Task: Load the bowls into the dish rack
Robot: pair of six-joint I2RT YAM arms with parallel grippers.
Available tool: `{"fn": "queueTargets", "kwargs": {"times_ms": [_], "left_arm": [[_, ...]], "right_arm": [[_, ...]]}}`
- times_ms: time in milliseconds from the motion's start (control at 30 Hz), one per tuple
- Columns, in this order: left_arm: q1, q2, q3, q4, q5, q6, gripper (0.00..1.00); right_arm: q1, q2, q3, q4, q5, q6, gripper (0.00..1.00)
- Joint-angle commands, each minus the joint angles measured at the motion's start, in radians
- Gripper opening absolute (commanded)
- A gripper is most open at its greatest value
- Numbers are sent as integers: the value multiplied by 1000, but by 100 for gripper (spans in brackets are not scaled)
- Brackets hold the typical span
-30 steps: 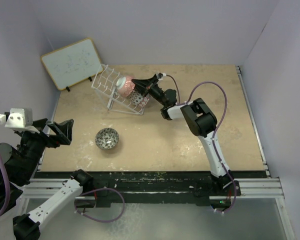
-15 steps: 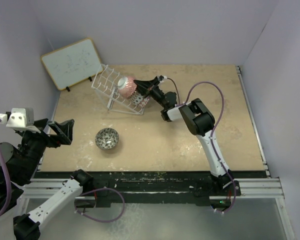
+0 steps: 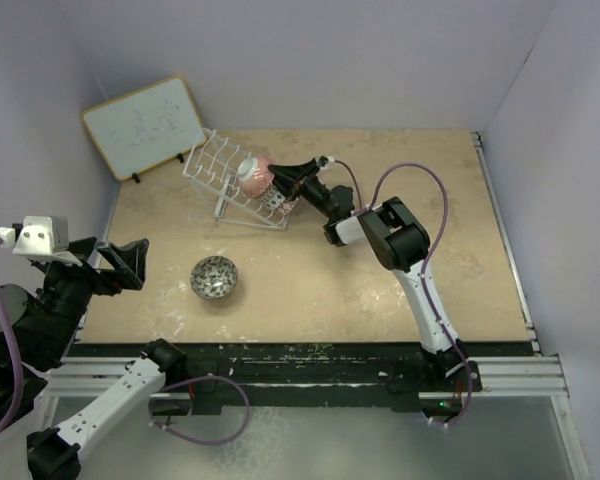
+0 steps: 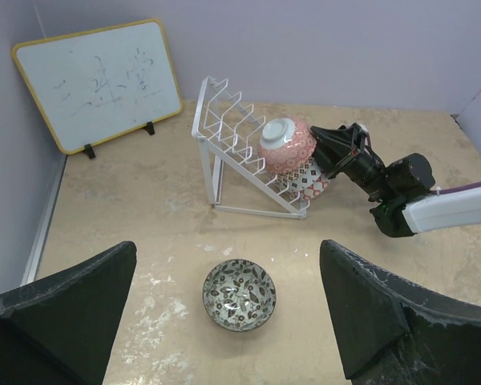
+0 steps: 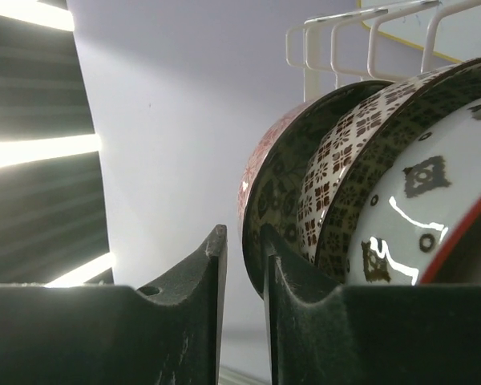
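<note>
Pale violet walls close in a beige table [image 3: 400,290], with a wood-framed whiteboard [image 3: 145,125] propped in the far left corner. The white wire dish rack [image 3: 212,162] stands just in front of it.

The step in hand looks like seating the pink-red bowl [image 3: 250,170] in the rack. The bowl lies on its side against the tilted prongs, foot pointing away from the arm and mouth toward it. The right gripper [image 3: 276,181] is at its rim. In the right wrist view the fingers [image 5: 196,297] are drawn nearly together with a thin bowl wall in the slit between them, and the pincer is starting to loosen on that bowl. Other patterned bowls [image 5: 341,160] stand on edge close beside it in the rack; how many cannot be told.

One grey-black bowl [image 3: 215,277] sits upright on the table, apart from the rack on its near side. The left gripper [image 3: 128,262] hovers near the table's left edge, spread wide and holding nothing.

Next, the right pincer probably needs to finish letting go once the bowl rests on the prongs. It should then back straight out along its own line so the rim is not dragged off. The bowl on the table would remain to be loaded, and the left arm is nearer to it.
</note>
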State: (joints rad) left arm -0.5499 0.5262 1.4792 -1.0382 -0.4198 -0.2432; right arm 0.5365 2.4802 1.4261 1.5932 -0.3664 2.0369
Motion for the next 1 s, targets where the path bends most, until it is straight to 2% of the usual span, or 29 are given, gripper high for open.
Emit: {"fn": "queueTargets", "kwargs": {"times_ms": [0,267,600,967], "left_arm": [[3,3,6,7,4,-6,99],[3,6,15,13,14,-13,99],[3,3,23,10,18,-19,99],[4,-7,20,4,15,-24,99]], "right_arm": [[6,-25,-7,335,-27,-5,27],[5,-64,-48,325,-38,-8,37],[6,-88,-151,291,-47,-19,43],[3,-169,-226,204,-42,-64,44]]}}
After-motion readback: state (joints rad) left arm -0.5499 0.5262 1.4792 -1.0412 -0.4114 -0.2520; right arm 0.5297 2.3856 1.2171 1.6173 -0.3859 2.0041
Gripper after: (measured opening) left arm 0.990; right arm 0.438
